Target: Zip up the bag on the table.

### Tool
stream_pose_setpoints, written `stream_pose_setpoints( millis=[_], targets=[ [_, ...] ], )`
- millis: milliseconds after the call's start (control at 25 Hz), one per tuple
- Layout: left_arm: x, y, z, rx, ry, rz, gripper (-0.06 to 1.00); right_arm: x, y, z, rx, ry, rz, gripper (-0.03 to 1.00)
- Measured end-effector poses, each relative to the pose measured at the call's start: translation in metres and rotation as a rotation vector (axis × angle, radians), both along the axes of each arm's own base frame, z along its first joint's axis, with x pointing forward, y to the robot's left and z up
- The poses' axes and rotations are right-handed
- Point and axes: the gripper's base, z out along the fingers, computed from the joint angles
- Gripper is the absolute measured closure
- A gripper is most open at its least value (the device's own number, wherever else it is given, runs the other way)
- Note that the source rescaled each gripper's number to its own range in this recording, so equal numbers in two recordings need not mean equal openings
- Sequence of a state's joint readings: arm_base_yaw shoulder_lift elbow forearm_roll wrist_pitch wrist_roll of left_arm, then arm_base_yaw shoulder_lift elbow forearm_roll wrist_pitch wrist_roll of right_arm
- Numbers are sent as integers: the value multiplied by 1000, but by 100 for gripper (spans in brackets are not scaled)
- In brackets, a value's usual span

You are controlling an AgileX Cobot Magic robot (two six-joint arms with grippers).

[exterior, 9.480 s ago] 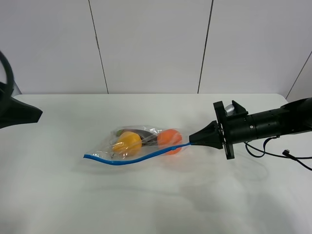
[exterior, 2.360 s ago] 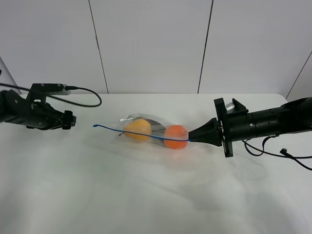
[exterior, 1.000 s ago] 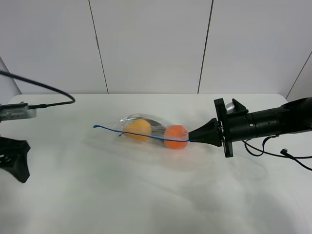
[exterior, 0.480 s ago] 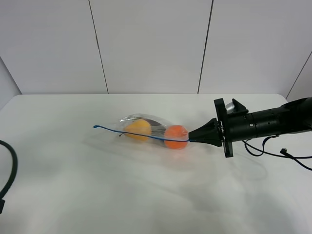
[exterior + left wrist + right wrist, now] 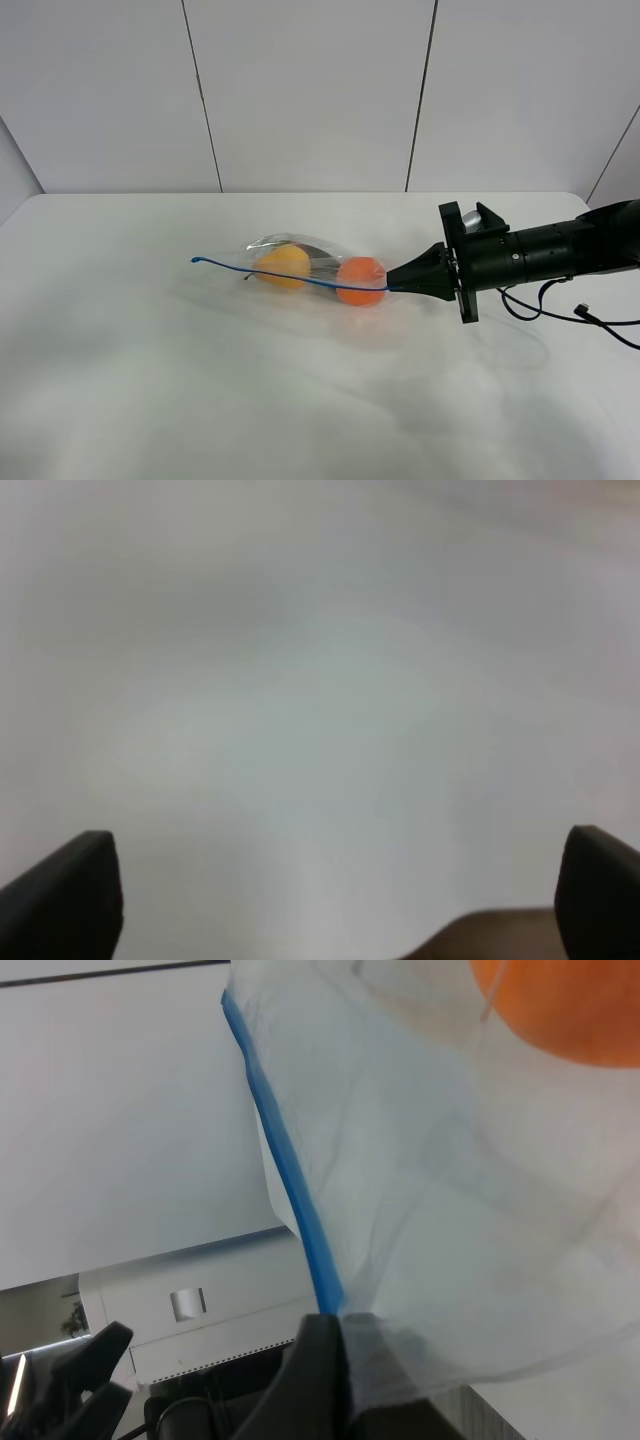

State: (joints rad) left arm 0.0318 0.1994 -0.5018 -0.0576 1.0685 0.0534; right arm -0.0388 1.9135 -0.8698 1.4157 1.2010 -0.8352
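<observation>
The bag [image 5: 310, 268] lies at the middle of the table [image 5: 300, 400], clear plastic with a yellow pear [image 5: 280, 266], an orange [image 5: 361, 279] and a dark item inside. Its blue zipper strip [image 5: 280, 278] runs from a free left end to my right gripper [image 5: 393, 286], which is shut on the strip's right end. In the right wrist view the strip [image 5: 290, 1175] and plastic run into the closed right gripper [image 5: 335, 1325], with the orange [image 5: 575, 1010] beyond. My left gripper [image 5: 335, 895] is open, its dark fingertips [image 5: 65, 900] far apart over a blurred pale surface, holding nothing. The left arm is outside the exterior view.
The right arm [image 5: 540, 255] stretches in from the right edge, with a black cable [image 5: 570, 315] trailing on the table beside it. A panelled white wall [image 5: 320, 90] stands behind the table's far edge.
The left arm, at the left edge a second ago, has drawn out of the exterior view; its cable is gone too. The bag and the right gripper have not moved.
</observation>
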Motion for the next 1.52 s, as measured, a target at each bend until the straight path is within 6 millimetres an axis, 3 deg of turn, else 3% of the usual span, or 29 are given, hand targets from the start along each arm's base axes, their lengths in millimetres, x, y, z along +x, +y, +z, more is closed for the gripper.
stream_pose_setpoints(
  millis=[160,240,360,480,600,760,1000,1120,1520],
  targets=[
    [-25,-1,2,6,-162,-6,-5,0,0,0,-3,-3,5,88],
    [-31,-1,1,8,-196,-7,-5,-2,0,-1,-14,-2,22,69],
    [-32,-1,1,5,-202,-9,-5,-5,-1,-3,-41,-1,62,23],
    [-32,-1,1,4,-202,-9,-5,-9,-3,-7,-86,7,103,3],
    [-32,-1,1,3,-202,-10,-5,-10,-8,-14,-201,33,143,-2],
    [-32,-1,1,3,-202,-10,-5,5,-22,-9,-416,49,219,-3],
    [-32,-1,1,3,-202,-10,-5,44,-52,25,-802,-3,267,-3],
    [-32,-1,1,3,-202,-10,-5,54,-63,40,-983,-25,319,-3],
    [-32,-2,1,2,-202,-10,-5,42,-65,77,-1106,-47,303,-3]
  ],
)
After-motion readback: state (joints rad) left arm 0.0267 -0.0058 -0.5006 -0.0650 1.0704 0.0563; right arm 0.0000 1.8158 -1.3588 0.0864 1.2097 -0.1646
